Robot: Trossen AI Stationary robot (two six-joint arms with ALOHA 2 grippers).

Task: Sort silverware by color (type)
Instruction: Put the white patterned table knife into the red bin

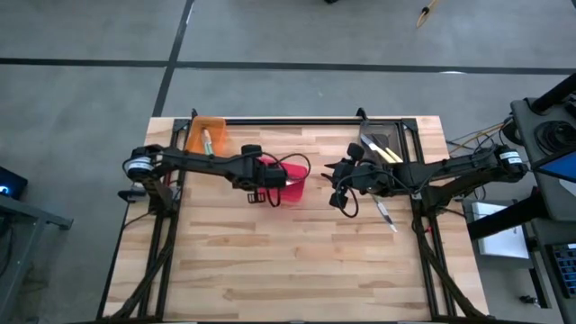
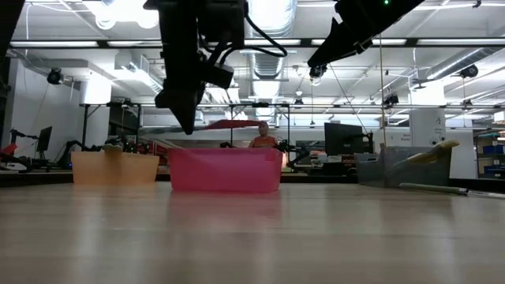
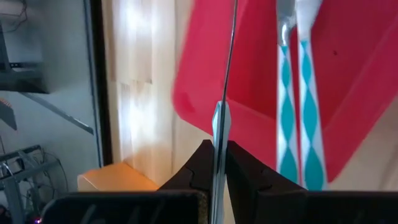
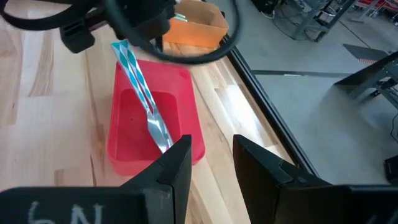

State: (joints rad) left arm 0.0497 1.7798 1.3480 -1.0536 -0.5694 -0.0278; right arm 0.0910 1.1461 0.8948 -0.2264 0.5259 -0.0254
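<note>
Knife (image 3: 219,118) pinched edge-on in left gripper (image 3: 214,163), long axis aimed at twelve o'clock over red bin (image 1: 294,190); right gripper (image 4: 211,163) part-open, holding nothing, three o'clock.

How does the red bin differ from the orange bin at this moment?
The red bin sits near the middle of the table, the orange bin at a left corner. The red bin holds blue-striped utensils, the orange bin one pale-handled utensil. The left hand holds a slim utensil above the red bin's edge, not the orange. Both are open-topped.
</note>
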